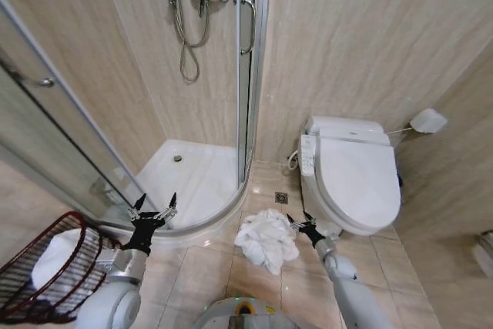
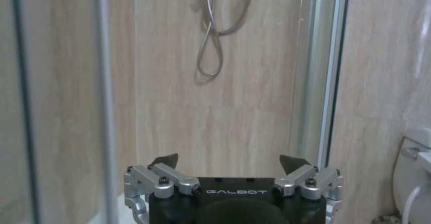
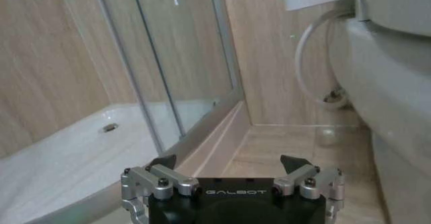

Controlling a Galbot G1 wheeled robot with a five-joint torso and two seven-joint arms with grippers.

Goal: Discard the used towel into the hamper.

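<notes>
A crumpled white towel (image 1: pixel 266 240) lies on the tiled floor between the shower tray and the toilet. My right gripper (image 1: pixel 300 223) hangs open just to the right of it, close to its edge and holding nothing; in the right wrist view its fingers (image 3: pixel 163 162) stand spread apart. The hamper (image 1: pixel 46 267), a dark reddish-brown open-weave basket with something white inside, stands at the lower left. My left gripper (image 1: pixel 154 207) is open and raised beside the hamper's right rim, in front of the shower tray, its fingertips (image 2: pixel 165 160) apart in the left wrist view.
A curved glass shower enclosure (image 1: pixel 192 175) with an open door fills the back left. A white toilet (image 1: pixel 354 175) with closed lid stands at the right, a floor drain (image 1: pixel 281 197) beside it. Tiled walls close in behind.
</notes>
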